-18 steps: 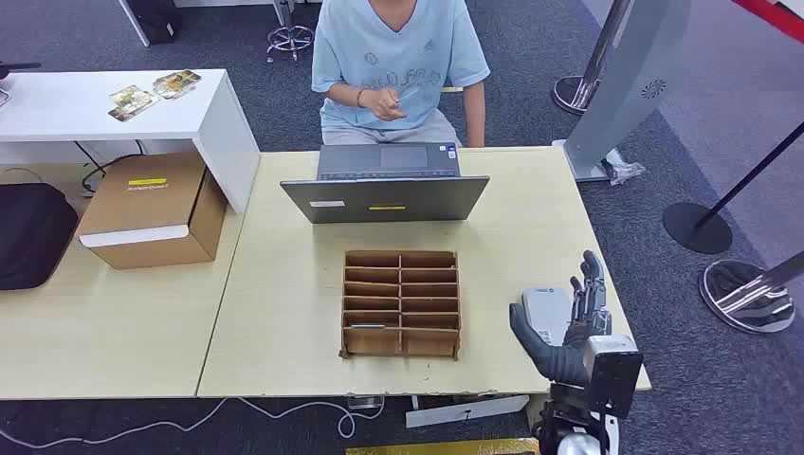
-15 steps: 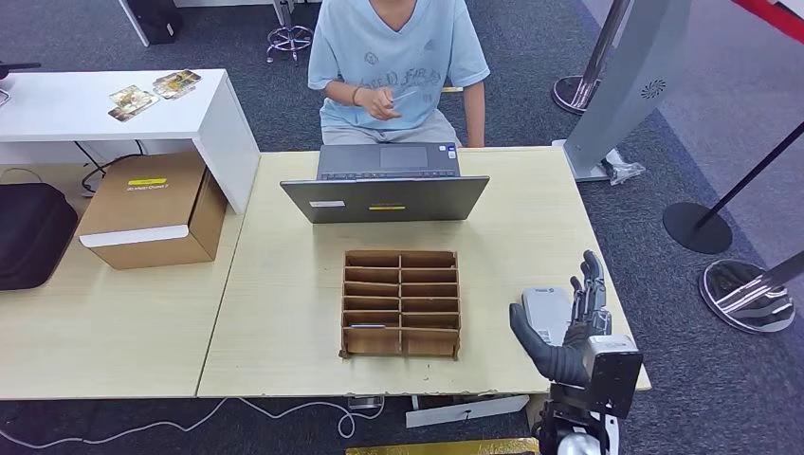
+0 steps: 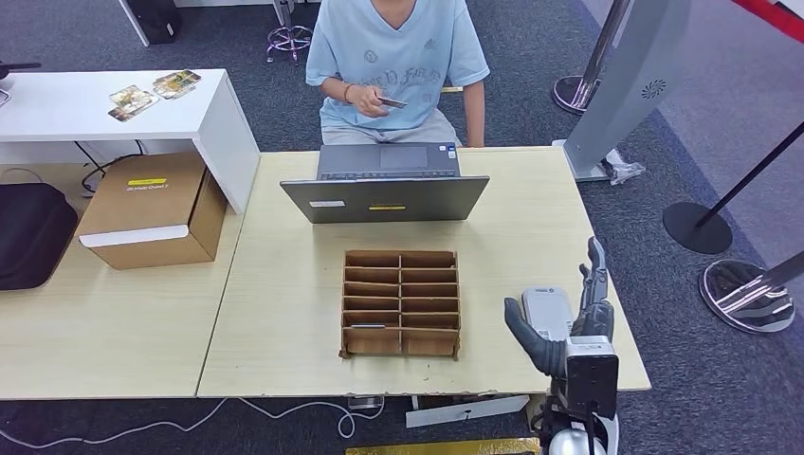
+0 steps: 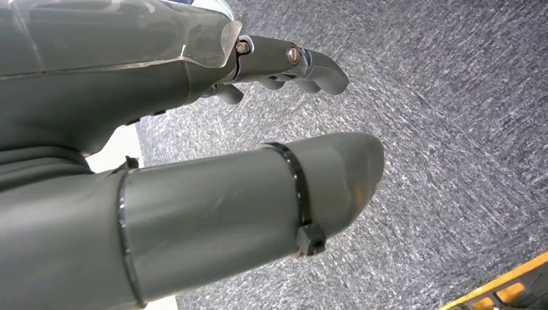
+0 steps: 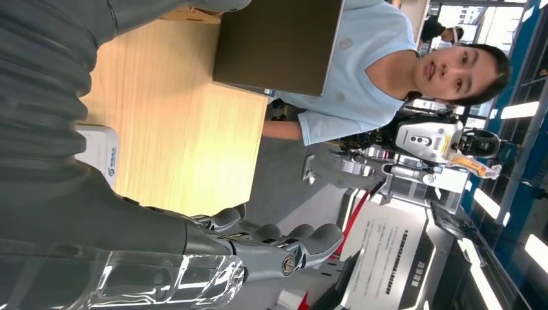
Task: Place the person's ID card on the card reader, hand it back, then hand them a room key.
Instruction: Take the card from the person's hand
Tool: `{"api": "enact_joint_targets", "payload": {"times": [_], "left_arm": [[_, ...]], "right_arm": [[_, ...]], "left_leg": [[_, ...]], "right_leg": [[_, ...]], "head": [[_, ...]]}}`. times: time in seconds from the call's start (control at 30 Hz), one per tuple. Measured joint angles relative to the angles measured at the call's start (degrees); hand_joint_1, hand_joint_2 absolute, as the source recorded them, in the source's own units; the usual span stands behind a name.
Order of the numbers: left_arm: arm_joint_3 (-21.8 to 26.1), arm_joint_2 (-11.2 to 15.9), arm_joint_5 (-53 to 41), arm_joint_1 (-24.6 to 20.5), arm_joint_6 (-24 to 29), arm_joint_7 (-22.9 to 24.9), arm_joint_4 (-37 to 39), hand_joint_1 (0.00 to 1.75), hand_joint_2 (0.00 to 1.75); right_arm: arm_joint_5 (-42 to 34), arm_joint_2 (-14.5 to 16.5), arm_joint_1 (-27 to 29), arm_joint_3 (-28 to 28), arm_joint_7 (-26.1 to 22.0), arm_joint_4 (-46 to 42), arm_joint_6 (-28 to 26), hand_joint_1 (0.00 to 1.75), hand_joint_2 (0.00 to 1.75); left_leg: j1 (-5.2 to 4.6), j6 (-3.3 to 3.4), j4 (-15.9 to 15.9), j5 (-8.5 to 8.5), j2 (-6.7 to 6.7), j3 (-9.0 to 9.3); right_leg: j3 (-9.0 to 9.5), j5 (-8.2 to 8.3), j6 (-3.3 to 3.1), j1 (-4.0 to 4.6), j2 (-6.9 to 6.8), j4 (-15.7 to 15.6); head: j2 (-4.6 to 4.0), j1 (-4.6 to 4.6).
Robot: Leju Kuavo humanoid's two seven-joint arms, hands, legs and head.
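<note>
A person (image 3: 398,52) in a light blue shirt sits behind the laptop and holds the ID card (image 3: 392,101) at chest height. The white card reader (image 3: 547,313) lies at the table's front right. My right hand (image 3: 574,322) is raised just beside and over the reader, thumb spread from the fingers (image 5: 271,242), holding nothing. The reader (image 5: 100,152) lies below that hand in the right wrist view. A wooden slotted organizer (image 3: 402,303) holds a card (image 3: 365,325) in a front left slot. My left hand (image 4: 213,213) hangs over grey carpet, fingers apart, holding nothing.
An open grey laptop (image 3: 387,185) stands between the organizer and the person. A cardboard box (image 3: 152,209) and a black bag (image 3: 33,232) sit on the left table. Stanchion bases (image 3: 697,227) stand on the carpet to the right.
The person has turned the ID card flatter and brought it slightly forward. My right hand has rotated more edge-on and shifted a little over the reader.
</note>
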Motion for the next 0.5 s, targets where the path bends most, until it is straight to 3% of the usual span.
{"api": "enact_joint_targets", "payload": {"times": [0.23, 0.5], "left_arm": [[-0.14, -0.12, -0.89, -0.08, -0.25, -0.02, 0.0, 0.0, 0.0], [-1.02, -0.34, -2.54, -0.76, -0.85, -0.99, 0.0, 0.0, 0.0]], "right_arm": [[8.08, 0.01, -1.81, 2.08, -0.18, 0.2, -0.87, 0.0, 1.75], [24.22, -0.72, -12.16, 7.91, 3.81, 5.79, -6.59, 0.0, 1.75]], "left_leg": [[0.0, 0.0, 0.0, 0.0, 0.03, 0.0], [0.01, -0.09, 0.0, 0.1, 0.12, 0.04]], "right_leg": [[0.0, 0.0, -0.01, 0.0, 0.05, 0.01], [0.0, 0.08, 0.0, 0.0, 0.11, 0.04]], "head": [[0.0, 0.0], [0.0, 0.0]]}}
